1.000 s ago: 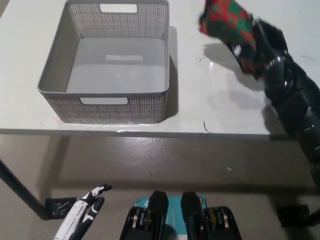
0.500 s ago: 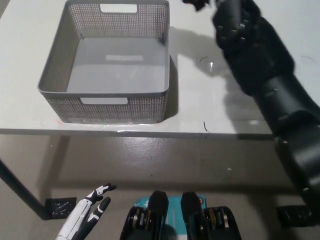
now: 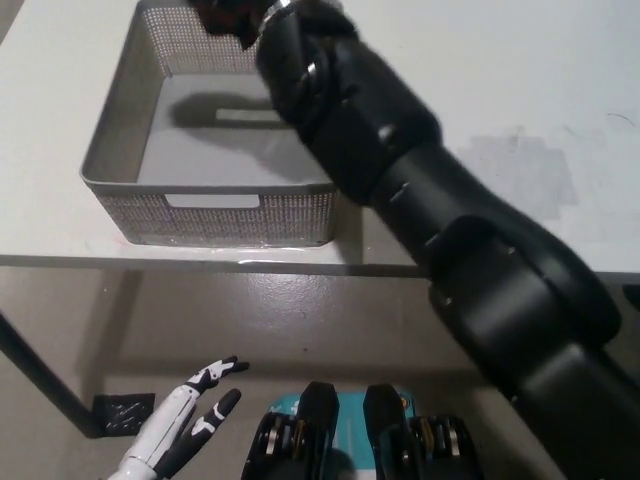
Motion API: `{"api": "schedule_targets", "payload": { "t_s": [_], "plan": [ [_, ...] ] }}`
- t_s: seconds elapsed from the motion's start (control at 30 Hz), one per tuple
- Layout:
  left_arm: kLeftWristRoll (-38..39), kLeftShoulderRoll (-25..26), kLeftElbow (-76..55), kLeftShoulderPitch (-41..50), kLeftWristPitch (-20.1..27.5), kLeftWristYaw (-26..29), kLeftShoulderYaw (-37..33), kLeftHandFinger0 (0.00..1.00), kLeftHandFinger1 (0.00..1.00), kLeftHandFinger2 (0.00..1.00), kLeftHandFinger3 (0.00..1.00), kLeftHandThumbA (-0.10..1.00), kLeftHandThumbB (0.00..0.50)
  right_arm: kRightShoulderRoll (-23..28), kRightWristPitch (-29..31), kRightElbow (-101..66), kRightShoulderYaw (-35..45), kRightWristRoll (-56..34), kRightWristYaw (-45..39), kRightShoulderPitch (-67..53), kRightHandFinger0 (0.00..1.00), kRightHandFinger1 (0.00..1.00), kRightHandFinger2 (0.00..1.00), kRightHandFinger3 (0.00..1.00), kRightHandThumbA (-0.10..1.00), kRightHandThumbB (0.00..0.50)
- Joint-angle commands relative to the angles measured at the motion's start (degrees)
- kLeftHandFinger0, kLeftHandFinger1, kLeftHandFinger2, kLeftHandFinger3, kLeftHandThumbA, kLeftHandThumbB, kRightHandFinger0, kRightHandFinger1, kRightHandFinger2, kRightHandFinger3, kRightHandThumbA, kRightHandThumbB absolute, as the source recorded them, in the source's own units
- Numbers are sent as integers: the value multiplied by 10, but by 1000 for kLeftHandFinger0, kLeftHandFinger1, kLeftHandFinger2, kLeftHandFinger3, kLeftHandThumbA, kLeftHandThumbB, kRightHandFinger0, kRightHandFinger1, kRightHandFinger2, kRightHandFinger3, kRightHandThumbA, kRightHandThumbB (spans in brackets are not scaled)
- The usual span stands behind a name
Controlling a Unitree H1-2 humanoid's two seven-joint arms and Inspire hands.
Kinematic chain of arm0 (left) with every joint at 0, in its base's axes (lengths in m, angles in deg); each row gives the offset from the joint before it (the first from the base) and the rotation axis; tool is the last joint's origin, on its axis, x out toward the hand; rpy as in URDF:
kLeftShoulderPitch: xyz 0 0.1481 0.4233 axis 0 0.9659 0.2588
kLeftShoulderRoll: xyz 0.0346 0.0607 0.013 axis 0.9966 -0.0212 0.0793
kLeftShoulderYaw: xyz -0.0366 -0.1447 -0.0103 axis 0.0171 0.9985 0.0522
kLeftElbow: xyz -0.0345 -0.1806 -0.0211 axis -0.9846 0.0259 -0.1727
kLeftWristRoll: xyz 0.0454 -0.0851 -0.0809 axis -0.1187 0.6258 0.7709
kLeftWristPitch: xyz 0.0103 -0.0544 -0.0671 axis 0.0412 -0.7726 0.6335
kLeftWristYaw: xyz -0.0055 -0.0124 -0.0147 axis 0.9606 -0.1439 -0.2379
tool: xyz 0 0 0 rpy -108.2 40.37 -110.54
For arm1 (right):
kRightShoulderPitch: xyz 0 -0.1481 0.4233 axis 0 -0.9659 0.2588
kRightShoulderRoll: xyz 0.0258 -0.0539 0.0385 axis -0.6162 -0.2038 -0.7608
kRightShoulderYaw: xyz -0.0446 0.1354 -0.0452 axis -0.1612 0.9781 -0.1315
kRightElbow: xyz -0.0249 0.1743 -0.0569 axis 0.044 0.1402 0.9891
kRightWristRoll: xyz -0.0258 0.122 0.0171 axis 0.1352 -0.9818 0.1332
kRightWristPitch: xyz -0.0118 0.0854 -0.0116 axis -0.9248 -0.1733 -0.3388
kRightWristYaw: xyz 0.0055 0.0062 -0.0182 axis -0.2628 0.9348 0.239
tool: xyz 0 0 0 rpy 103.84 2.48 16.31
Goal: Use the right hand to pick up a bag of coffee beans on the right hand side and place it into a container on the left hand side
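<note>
My black right arm (image 3: 400, 170) reaches diagonally from the bottom right across the table to above the grey mesh basket (image 3: 230, 215) at the left. My right hand (image 3: 235, 18) hangs over the basket's far side, cut off by the picture's top edge. The bag of coffee beans is not visible, and I cannot tell what the hand holds. The arm's shadow falls on the basket's bare floor. My white left hand (image 3: 188, 425) rests low at the lower left, below the table edge, open with its fingers spread.
The white table (image 3: 560, 240) carries the basket at its left. A dull rubbed patch (image 3: 520, 170) marks the tabletop at the right. A dark table leg (image 3: 40, 380) slants down at the lower left over the grey floor.
My right arm has swung left from the table's right side to above the basket. The red and green bag, seen in the hand one second ago, has left the picture at the top.
</note>
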Motion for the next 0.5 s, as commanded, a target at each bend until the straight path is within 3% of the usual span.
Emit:
{"api": "schedule_targets", "payload": {
  "t_s": [0.0, 0.03, 0.1, 0.23, 0.37, 0.47],
  "plan": [
    [-6, 13, -26, -6, 1, -13, -2, 1000, 1000, 1000, 1000, 1000, 458, 6, -73, -31, -16, -4, -127, 53, 1000, 1000, 1000, 1000, 493, 432],
    [-7, 14, -26, -6, 3, -14, -2, 1000, 1000, 1000, 1000, 1000, 458, 8, -87, -40, -22, -3, -150, 49, 1000, 1000, 1000, 1000, 554, 484],
    [-8, 16, -24, -6, 13, -16, -4, 1000, 1000, 1000, 1000, 1000, 456, 15, -100, -60, -28, 1, -161, 36, 1000, 1000, 1000, 1000, 599, 491],
    [-11, 16, -21, -9, 17, -18, -7, 1000, 1000, 1000, 1000, 1000, 461, 30, -117, -89, -34, 5, -175, 12, 1000, 1000, 1000, 1000, 657, 434],
    [-12, 14, -19, -5, 15, -19, -7, 1000, 1000, 1000, 1000, 1000, 485, 45, -124, -111, -41, 11, -176, -8, 1000, 1000, 1000, 1000, 678, 415],
    [-11, 12, -19, -2, 14, -19, -6, 1000, 1000, 1000, 1000, 1000, 476, 56, -127, -123, -46, 16, -176, -18, 1000, 1000, 1000, 1000, 696, 407]
  ]
}}
